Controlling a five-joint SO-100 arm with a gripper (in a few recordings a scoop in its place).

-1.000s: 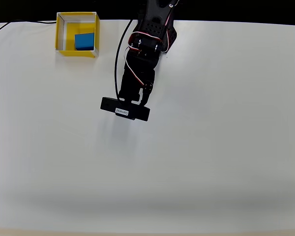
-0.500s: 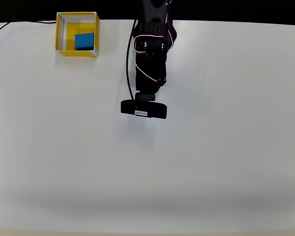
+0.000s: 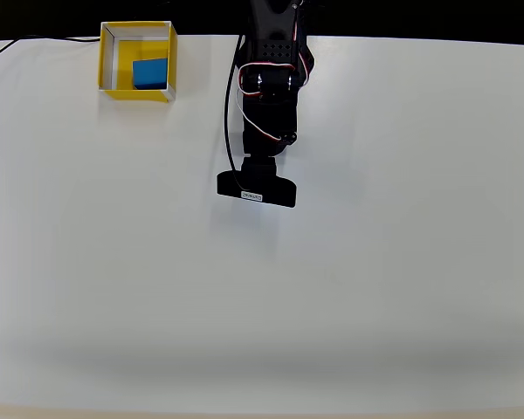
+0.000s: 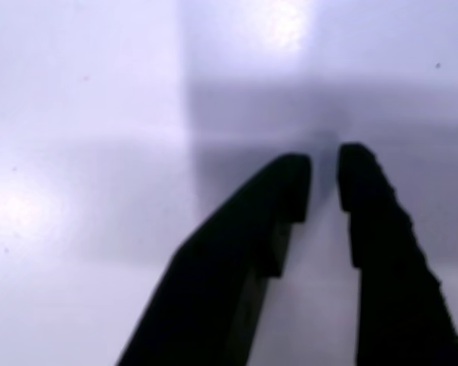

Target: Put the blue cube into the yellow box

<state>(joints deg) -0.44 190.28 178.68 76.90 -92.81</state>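
Note:
The blue cube (image 3: 150, 73) lies inside the yellow box (image 3: 107, 59) at the table's far left corner in the overhead view, against the box's right wall. The black arm (image 3: 269, 96) reaches down from the far edge at the middle, well to the right of the box, and its wrist camera bar (image 3: 257, 191) covers the fingers from above. In the wrist view my gripper (image 4: 323, 175) hangs over bare white table, with a narrow gap between the two dark fingers (image 4: 366, 198) and nothing held.
A thin black cable (image 3: 35, 39) runs along the far left edge toward the box. White table (image 3: 332, 297) spreads wide in front of and on both sides of the arm.
The arm has swung rightward from pointing toward the left to pointing nearly straight forward. It has barely moved in the last half second. Cube and box have stayed put.

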